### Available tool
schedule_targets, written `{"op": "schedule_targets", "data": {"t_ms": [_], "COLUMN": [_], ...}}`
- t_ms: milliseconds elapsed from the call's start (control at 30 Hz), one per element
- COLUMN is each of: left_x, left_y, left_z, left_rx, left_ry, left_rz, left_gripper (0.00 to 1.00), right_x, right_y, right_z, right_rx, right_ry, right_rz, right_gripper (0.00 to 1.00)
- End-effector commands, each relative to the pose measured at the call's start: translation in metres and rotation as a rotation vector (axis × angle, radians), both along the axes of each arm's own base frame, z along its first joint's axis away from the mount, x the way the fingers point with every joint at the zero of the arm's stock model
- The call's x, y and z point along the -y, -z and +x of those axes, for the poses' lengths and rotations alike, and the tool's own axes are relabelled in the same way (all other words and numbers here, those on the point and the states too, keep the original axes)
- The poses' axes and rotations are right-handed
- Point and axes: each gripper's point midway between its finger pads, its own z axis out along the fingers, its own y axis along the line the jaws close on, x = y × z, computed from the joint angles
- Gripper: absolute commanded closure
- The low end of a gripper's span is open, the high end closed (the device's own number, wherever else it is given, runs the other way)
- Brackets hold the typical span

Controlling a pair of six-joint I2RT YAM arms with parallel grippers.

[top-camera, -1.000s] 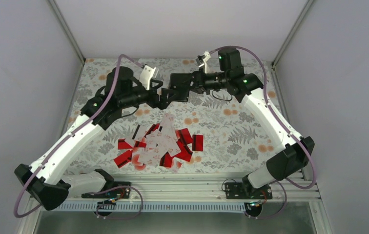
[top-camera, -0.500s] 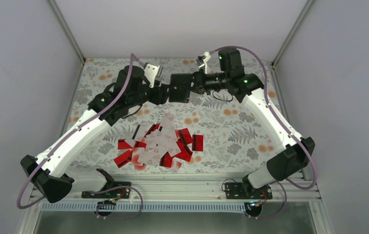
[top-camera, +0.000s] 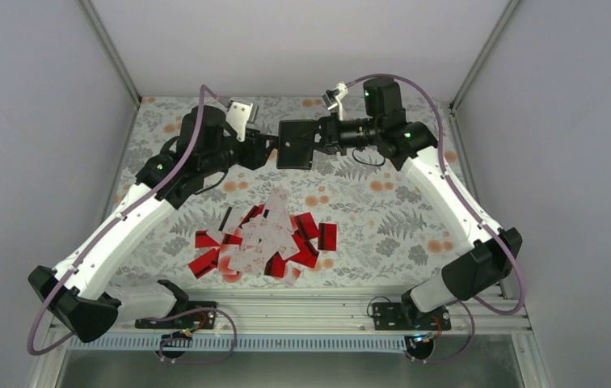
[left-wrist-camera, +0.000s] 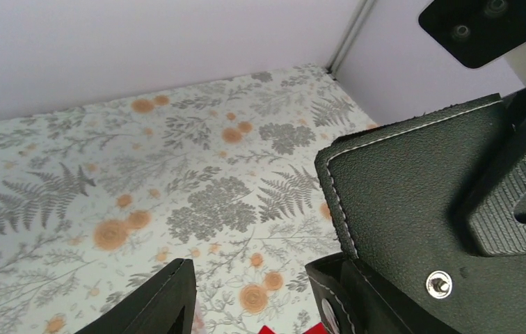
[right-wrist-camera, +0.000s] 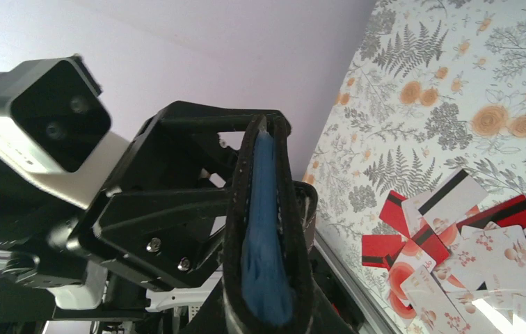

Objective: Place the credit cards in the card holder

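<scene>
The black card holder [top-camera: 295,144] hangs in the air over the far part of the table. My right gripper [top-camera: 313,141] is shut on its right side. The right wrist view shows it edge-on, slightly parted, with the blue inside [right-wrist-camera: 266,229] between my right gripper's [right-wrist-camera: 268,285] jaws. My left gripper [top-camera: 267,151] is open at the holder's left edge. In the left wrist view my left gripper [left-wrist-camera: 253,296] has a wide gap, and the holder's black panel [left-wrist-camera: 406,202] fills the right side. The credit cards [top-camera: 260,242], red and white, lie in a loose pile on the table, also seen in the right wrist view [right-wrist-camera: 469,243].
The table has a floral cloth [top-camera: 383,218]. Grey walls and metal corner posts [top-camera: 108,48] close in the back and sides. The right wrist camera [left-wrist-camera: 484,22] sits close above the holder, and the left wrist camera [right-wrist-camera: 41,118] faces it.
My left arm has shifted its gripper slightly at the holder's left edge. The right gripper has kept the holder nearly still. The cards have not moved.
</scene>
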Motion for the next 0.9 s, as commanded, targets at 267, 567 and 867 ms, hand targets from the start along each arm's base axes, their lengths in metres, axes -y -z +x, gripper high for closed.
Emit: {"op": "schedule_targets", "data": {"t_ms": [267,567,867], "left_x": [0.001,0.015,0.032], "left_y": [-0.036,-0.07,-0.081], "left_z": [-0.018,-0.04,-0.056], "left_rx": [-0.024,-0.008,-0.03], "left_ry": [0.171,0.405,0.604], "left_rz": [-0.293,-0.434,-0.473], "left_gripper": [0.48,0.48,0.48], "right_x": [0.004,0.003,0.002], "right_y": [-0.075,-0.1,-0.116], "right_z": [-0.025,-0.034,-0.04], "right_rx": [0.172,0.227,0.277], "right_ry": [-0.119,-0.188,-0.255], "right_rz": [0.186,0.242,0.276], "right_gripper": [0.96,0.96,0.96]}}
